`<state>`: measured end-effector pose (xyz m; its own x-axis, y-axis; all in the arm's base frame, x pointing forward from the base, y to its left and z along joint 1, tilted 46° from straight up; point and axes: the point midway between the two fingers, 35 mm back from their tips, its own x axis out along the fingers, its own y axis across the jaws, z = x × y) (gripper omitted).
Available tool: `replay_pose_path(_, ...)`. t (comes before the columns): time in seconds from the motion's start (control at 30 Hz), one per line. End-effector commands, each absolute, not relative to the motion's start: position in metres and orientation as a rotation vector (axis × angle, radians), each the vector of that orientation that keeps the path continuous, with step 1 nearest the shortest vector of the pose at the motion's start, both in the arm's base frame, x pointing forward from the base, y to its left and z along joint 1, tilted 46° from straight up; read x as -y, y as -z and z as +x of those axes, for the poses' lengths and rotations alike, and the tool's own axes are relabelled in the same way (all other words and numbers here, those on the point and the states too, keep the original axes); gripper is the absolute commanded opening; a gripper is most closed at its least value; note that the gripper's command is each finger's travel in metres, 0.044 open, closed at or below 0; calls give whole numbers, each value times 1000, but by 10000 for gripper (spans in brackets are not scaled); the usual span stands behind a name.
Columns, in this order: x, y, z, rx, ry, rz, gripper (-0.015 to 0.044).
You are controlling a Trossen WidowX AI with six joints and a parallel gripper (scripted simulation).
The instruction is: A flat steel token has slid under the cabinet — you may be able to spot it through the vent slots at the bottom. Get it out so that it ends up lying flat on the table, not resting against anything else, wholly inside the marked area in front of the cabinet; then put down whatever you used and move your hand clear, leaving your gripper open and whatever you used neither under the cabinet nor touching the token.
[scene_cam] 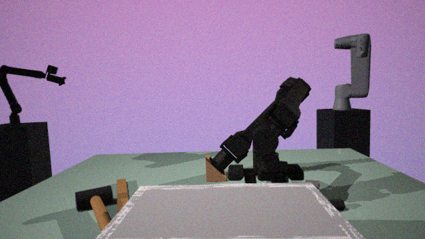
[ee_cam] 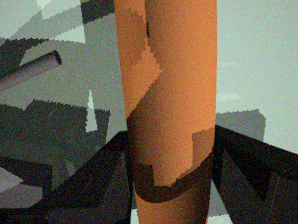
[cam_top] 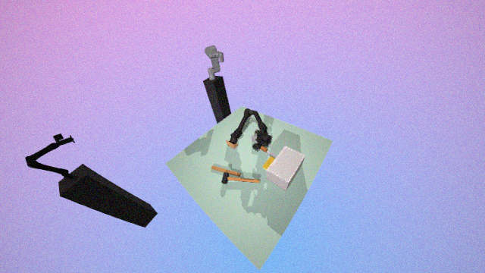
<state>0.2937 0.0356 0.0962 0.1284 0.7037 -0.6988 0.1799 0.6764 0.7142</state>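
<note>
in the top view the gripper (cam_top: 261, 146) (scene_cam: 265, 176) (ee_cam: 165, 136) is low over the pale green table (cam_top: 227, 205) (scene_cam: 179, 166) (ee_cam: 260, 60), left of and beyond the cabinet (cam_top: 287, 163) (scene_cam: 226, 212). the orange handle (cam_top: 264, 149) (ee_cam: 175, 75) sticks out of the jaws, and a thin pale rod (cam_top: 270, 153) runs from it towards the cabinet's far left side. the token cannot be made out, so its exact place relative to the jaws cannot be told. the yellow area (cam_top: 268, 163) lies just beside the boxy, pale cabinet, on its left. further left, an orange stick (cam_top: 221, 169) (scene_cam: 122, 190) and a hammer (cam_top: 225, 178) (scene_cam: 93, 198) with a black head and orange handle lie close together.

in the exterior view the cabinet's flat grey top, with rough whitish edges, fills the near middle and hides the fingertips and whatever they grip. the black arm (scene_cam: 260, 121) slants up from an orange-brown wedge (scene_cam: 213, 172) and bends down to the gripper. the hammer's head looks like a dark, matt cylinder.

in the wrist view the jaws are shut on the smooth, rounded handle, one black finger on each side. jagged shadows cross its surface.
</note>
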Motion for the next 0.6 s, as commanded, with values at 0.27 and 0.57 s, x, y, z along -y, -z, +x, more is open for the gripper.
replay_pose_path(0.27, -32, -95, 308, -1427, -438, 800, 0)
replay_pose_path(0.57, -30, -96, 318, -1427, -438, 801, 0)
